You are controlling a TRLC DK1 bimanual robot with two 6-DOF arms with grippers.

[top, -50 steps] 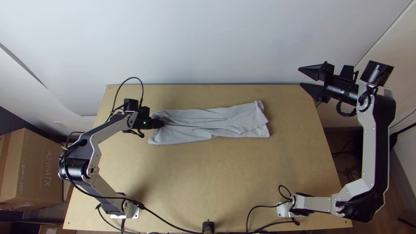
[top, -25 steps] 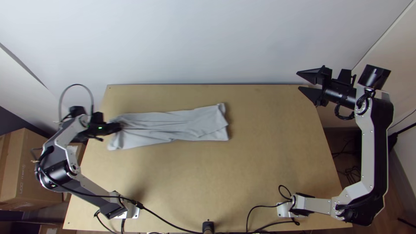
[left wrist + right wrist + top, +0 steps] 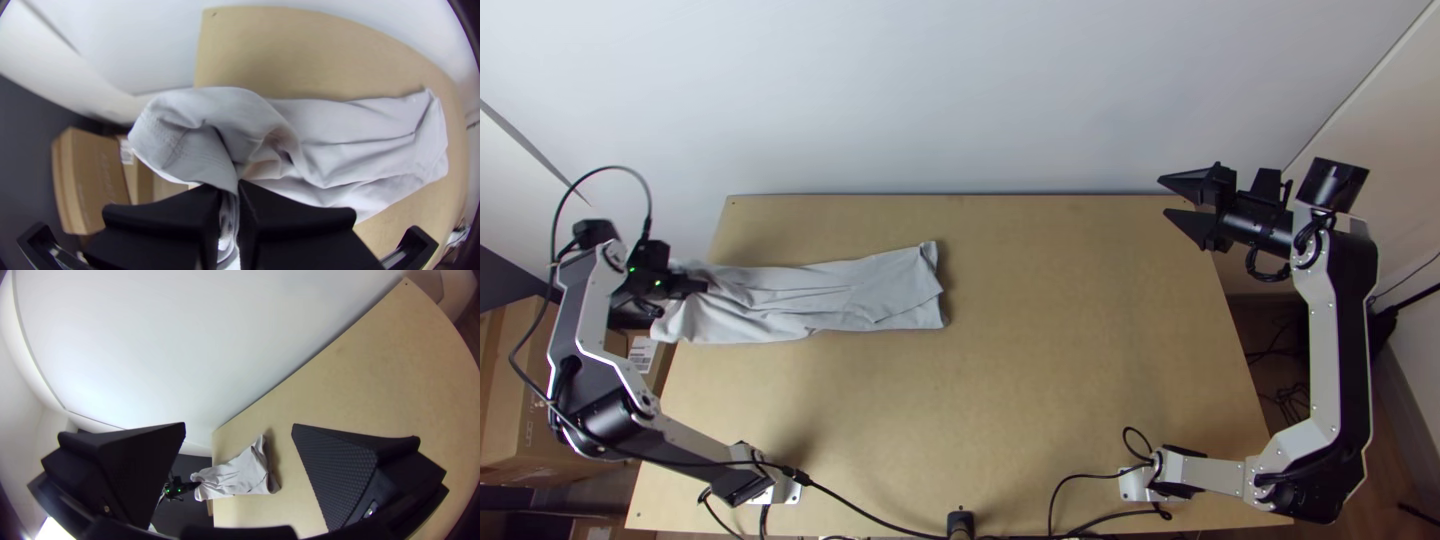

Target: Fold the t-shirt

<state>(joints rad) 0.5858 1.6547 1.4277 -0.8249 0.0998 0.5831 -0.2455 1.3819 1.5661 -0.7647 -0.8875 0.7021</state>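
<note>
Because the left gripper (image 3: 705,286) has its jaws closed on a gathered end of the t-shirt (image 3: 820,295), whatever they do next will pull on the whole strip. From those jaws the cloth runs out long and narrow over the surface (image 3: 1040,380), towards the side of the right gripper, with a slanting flap at its far end. How many layers lie under it, I cannot tell. Around the left jaws it is bunched and creased, and just beside them it reaches past the surface's side edge.

The step in hand seems to be placing this strip for the next fold. To do it well, I'd bring the held end back over the surface, low and level, so nothing hangs off, and ease out the bunching before letting go. Too quick a pull could skew the far end or deepen the creases.

The right gripper (image 3: 1163,197) stands well apart from the cloth, its jaws wide and holding nothing; they could steady the far end while the left jaws straighten theirs.
</note>
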